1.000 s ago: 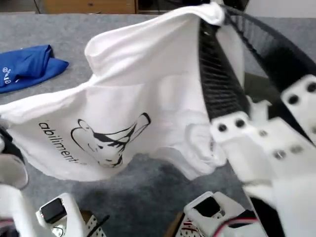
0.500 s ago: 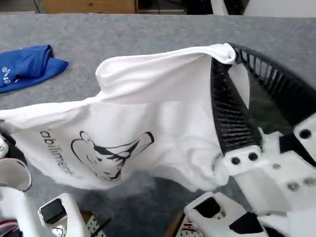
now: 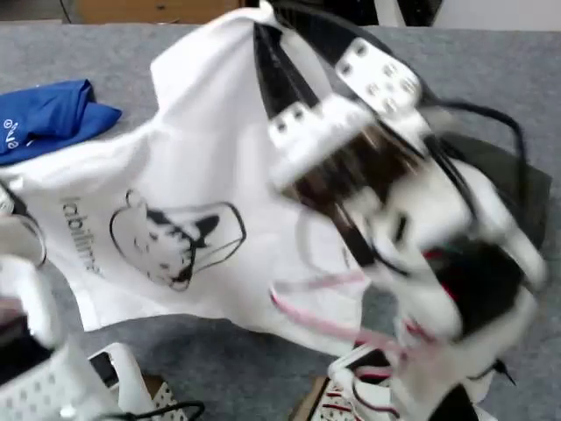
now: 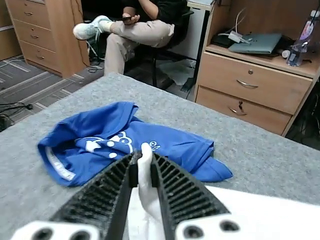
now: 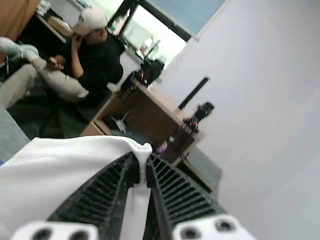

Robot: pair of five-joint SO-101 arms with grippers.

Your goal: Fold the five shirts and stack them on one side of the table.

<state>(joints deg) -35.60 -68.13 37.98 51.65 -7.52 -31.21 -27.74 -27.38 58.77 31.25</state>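
Here white shirt [image 3: 202,132] stretches crosswise, face-up.

White shirt [image 3: 175,167] partly behind blurred arm [image 3: 421,219]

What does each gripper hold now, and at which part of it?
Both hold the white shirt: the left gripper pinches a bunched edge, the right gripper a fold of its raised edge.
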